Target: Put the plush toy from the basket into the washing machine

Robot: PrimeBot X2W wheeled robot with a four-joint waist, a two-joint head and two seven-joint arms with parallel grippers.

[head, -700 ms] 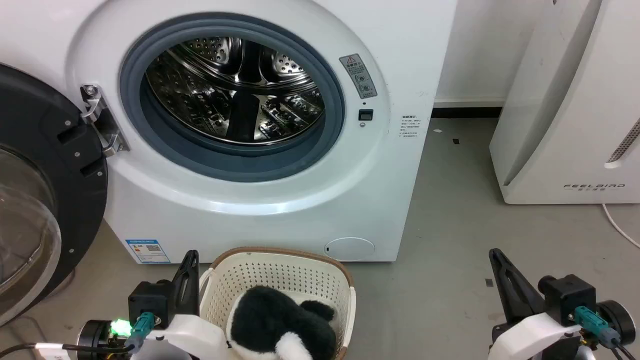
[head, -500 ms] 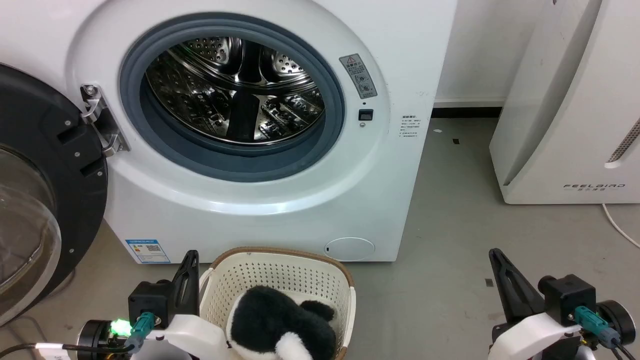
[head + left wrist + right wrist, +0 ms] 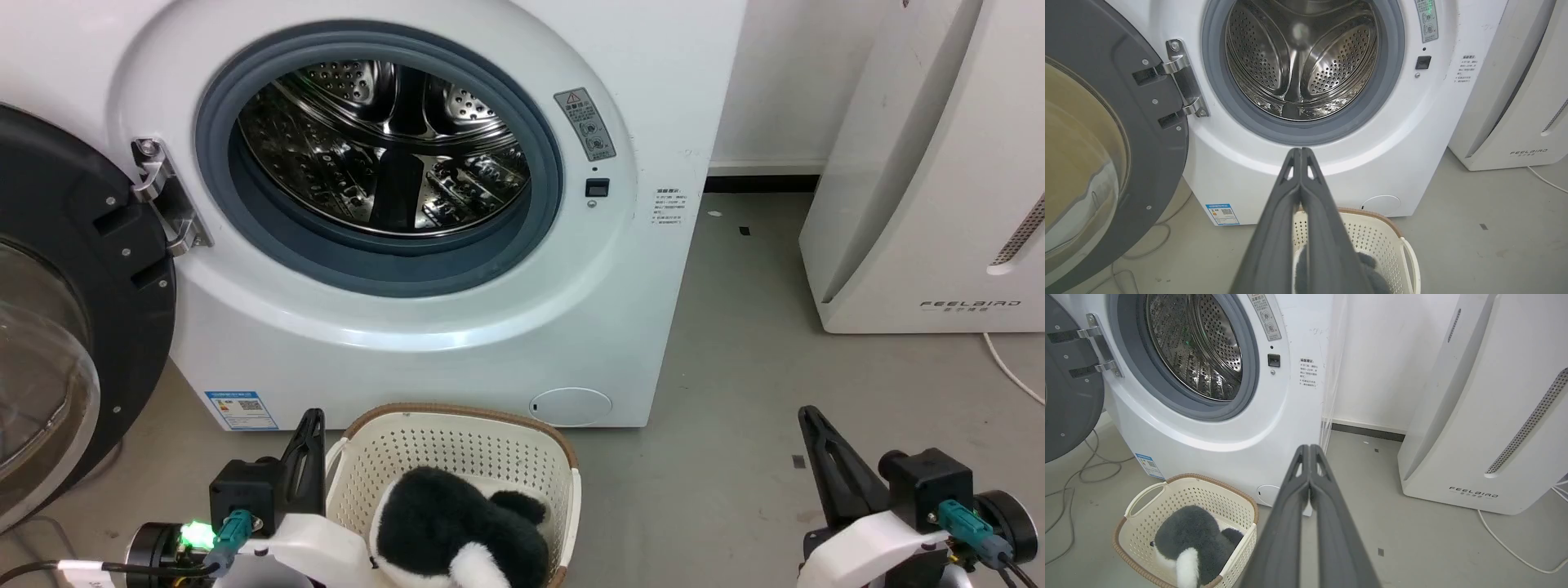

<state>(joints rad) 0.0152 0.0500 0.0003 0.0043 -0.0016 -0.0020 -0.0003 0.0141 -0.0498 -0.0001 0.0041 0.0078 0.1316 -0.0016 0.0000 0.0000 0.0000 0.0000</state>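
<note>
The plush toy (image 3: pixel 457 527) lies slumped in the basket (image 3: pixel 457 408) just right of the left pincer (image 3: pixel 1300 153), which, like the right pincer (image 3: pixel 1309 448), is closed on nothing; it looks light, soft and squashy, probably best pinched deep across its black body.

Right gripper (image 3: pixel 1309 449): fingers pressed together, holding nothing.
Washing machine (image 3: pixel 1286 428): door (image 3: pixel 1069 396) swung open at left, steel drum (image 3: pixel 1192 347) in view.
Basket (image 3: pixel 1139 502): on the floor (image 3: pixel 1412 539), just before the machine.
Plush toy (image 3: pixel 1194 535): lying inside the basket (black fur, one white patch).
White appliance (image 3: pixel 1474 428): far right.
</note>
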